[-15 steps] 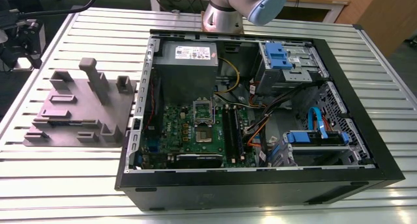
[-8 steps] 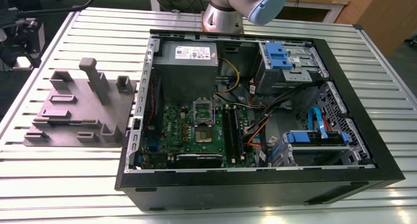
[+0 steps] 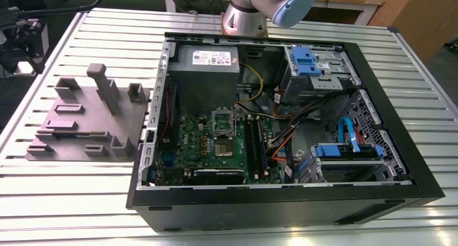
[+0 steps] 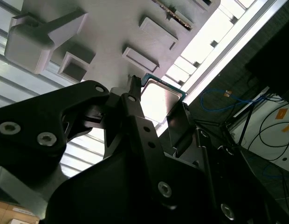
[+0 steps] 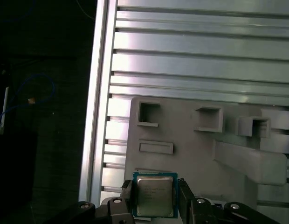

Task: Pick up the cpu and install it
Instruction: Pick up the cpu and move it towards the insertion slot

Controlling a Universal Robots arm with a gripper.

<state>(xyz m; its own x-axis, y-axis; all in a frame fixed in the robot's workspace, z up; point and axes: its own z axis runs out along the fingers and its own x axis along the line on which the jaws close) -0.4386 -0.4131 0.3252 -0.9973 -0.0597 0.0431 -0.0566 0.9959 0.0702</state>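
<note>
Gripper [image 5: 155,189]: closed onto the cpu, one finger [image 5: 128,193] against each of two opposite edges; same grasp visible in the second wrist view [image 4: 156,95].
Cpu [image 5: 154,198]: held flat between the fingers, metal top facing the first wrist view, thin teal rim showing around it; seen from the other side in the second wrist view [image 4: 162,95].
Position of cpu: over the edge region of the plate [image 5: 191,158]; judged lifted clear of it, though contact underneath cannot be told.
Handling, judged: light, stiff, thin; smooth lid and narrow edges likely slippery under side pressure; underside contacts fragile, not to be touched or scraped.
Hold, judged: by opposite edges only, level, with modest force; tilt or twist likely to let it slide out.
Plate: grey moulded part with rectangular recesses and raised blocks, lying on the tabletop [image 5: 205,60]; in the exterior view [image 3: 79,123] just beside the case, on the exterior view's left.
Tabletop: ribbed aluminium slats [image 3: 72,203].
Case [image 3: 286,203]: open, lying on its side, motherboard [image 3: 207,144] exposed.
Socket [image 3: 227,148]: silver frame with dark centre, on the motherboard, no chip seated in it.
Arm [image 3: 265,10]: base joint behind the case.
</note>
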